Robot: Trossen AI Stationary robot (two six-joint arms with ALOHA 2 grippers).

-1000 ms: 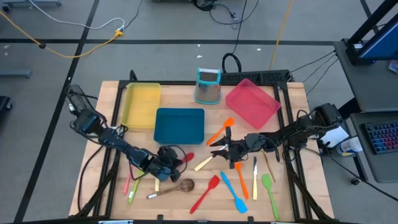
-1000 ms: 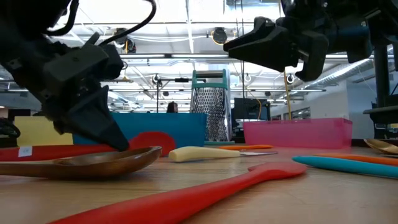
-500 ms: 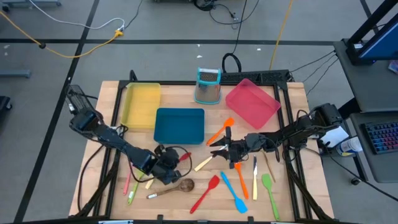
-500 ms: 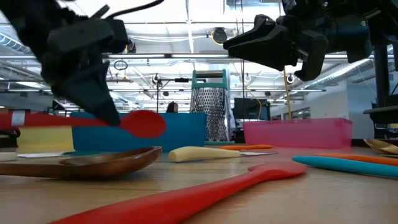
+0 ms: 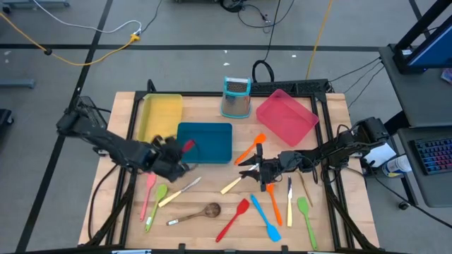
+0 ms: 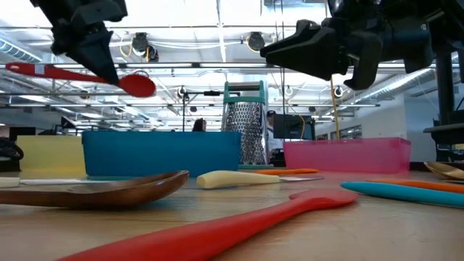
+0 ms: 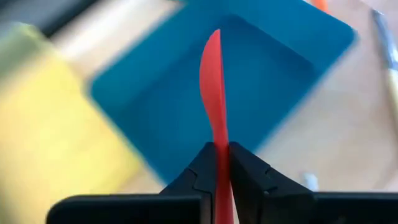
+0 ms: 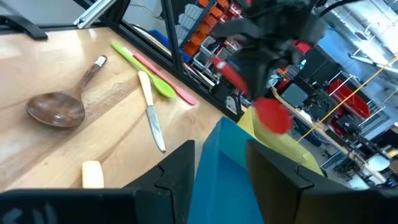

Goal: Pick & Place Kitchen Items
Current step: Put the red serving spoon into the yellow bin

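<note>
My left gripper [image 5: 171,158] is shut on a red spoon [image 5: 188,145] and holds it in the air by the near left corner of the blue tray [image 5: 205,141]. In the low view the spoon [image 6: 138,85] shows high above the table. In the left wrist view the spoon [image 7: 214,93] shows edge-on over the blue tray. My right gripper [image 5: 245,168] is open and empty, above the table between an orange spatula [image 5: 248,148] and a cream-handled knife [image 5: 232,185]. Other utensils lie flat on the table's near half. My left gripper pinches the red spoon's handle [image 7: 219,152] between its two fingers [image 7: 205,174], closer to the bowl than to the free end. The fingers slant down from above and lie across the handle. The spoon is about level and lifted clear, its bowl [image 6: 139,86] toward the blue tray.
A yellow tray [image 5: 159,116], a pink tray [image 5: 286,116] and a metal grater [image 5: 236,97] stand along the far side. A wooden spoon [image 5: 198,212], red spatula [image 5: 233,219], blue spatula [image 5: 265,217], green spoon [image 5: 305,215] and knife [image 5: 176,192] lie near the front.
My left gripper has risen from the table with the red spoon and gone toward the far edge and a little left, to the blue tray's near left corner. The spoon, first on the table by the wooden spoon, is now lifted clear.
</note>
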